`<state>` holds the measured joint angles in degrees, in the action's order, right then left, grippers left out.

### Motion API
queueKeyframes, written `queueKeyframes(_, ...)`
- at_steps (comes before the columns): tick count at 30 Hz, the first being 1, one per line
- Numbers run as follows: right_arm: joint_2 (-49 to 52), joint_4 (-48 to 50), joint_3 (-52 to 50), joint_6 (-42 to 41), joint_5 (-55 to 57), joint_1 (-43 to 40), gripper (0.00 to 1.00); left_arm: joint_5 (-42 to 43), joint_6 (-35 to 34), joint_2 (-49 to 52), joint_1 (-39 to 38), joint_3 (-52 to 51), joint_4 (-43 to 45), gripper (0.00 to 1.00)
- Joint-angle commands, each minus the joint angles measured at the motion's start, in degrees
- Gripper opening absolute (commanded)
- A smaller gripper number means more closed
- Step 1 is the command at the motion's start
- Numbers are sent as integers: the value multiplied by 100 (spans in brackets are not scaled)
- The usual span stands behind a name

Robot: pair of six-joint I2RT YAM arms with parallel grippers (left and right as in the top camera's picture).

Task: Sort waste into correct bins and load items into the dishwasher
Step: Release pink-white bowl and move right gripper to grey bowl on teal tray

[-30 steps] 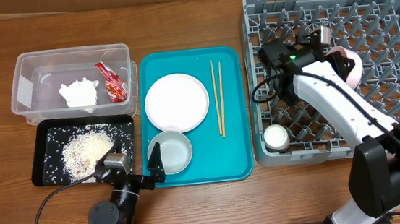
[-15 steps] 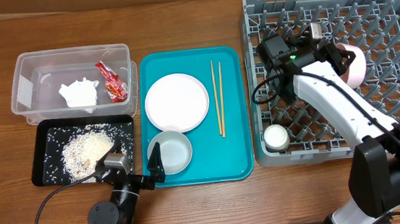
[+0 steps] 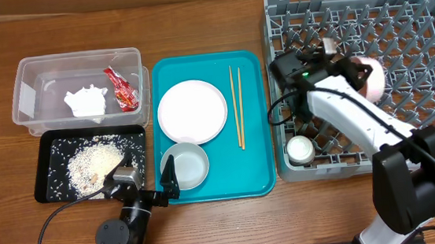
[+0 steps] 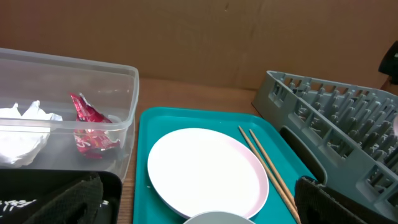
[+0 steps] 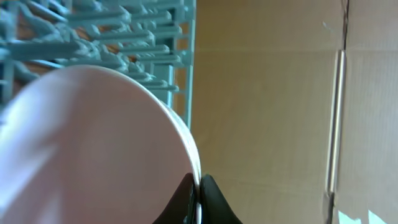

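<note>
My right gripper (image 5: 198,186) is shut on the rim of the pale pink bowl (image 3: 373,78) and holds it on edge over the grey dish rack (image 3: 396,0); the bowl fills the lower left of the right wrist view (image 5: 93,149). A small white cup (image 3: 299,148) stands in the rack's near left corner. My left gripper (image 4: 199,205) is open and raised near the grey-white bowl (image 3: 187,165). The white plate (image 3: 192,111) and two chopsticks (image 3: 236,104) lie on the turquoise tray (image 3: 263,173). The red packet (image 3: 122,88) and crumpled paper (image 3: 87,101) lie in the clear tub (image 3: 28,75). Rice (image 3: 91,163) lies in the black tray (image 3: 48,188).
The plate (image 4: 208,171), chopsticks (image 4: 267,168), packet (image 4: 90,124) and rack wall (image 4: 329,130) also show in the left wrist view. A brown cardboard wall stands behind the table.
My right gripper has moved left with the pink bowl over the rack. The left arm has not moved.
</note>
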<state>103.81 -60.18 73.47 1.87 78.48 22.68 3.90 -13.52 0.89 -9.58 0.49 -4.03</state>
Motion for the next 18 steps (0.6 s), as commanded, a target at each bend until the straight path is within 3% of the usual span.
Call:
queueKeyframes(1,177,-13,-90,9,-361,120,15,39,-61,-59,61,-22,-4,100)
queueKeyframes(3,181,-11,-87,9,-361,188,43,39,-61,-59,61,-22,-4,100)
queueKeyframes(4,181,-15,-87,9,-361,236,46,39,-61,-59,61,-22,-4,100)
queueKeyframes(6,177,-125,-70,-55,-356,356,47,39,-61,-59,61,-22,-4,100)
queueKeyframes(10,9,-627,293,-1532,-728,662,53,39,-61,-59,61,-22,-4,100)
queueKeyframes(13,-227,-927,789,-2238,-1884,846,55,39,-61,-59,61,-22,-4,100)
queueKeyframes(18,-713,-964,1567,-2334,-4540,1231,54,39,-61,-59,61,-22,-4,100)
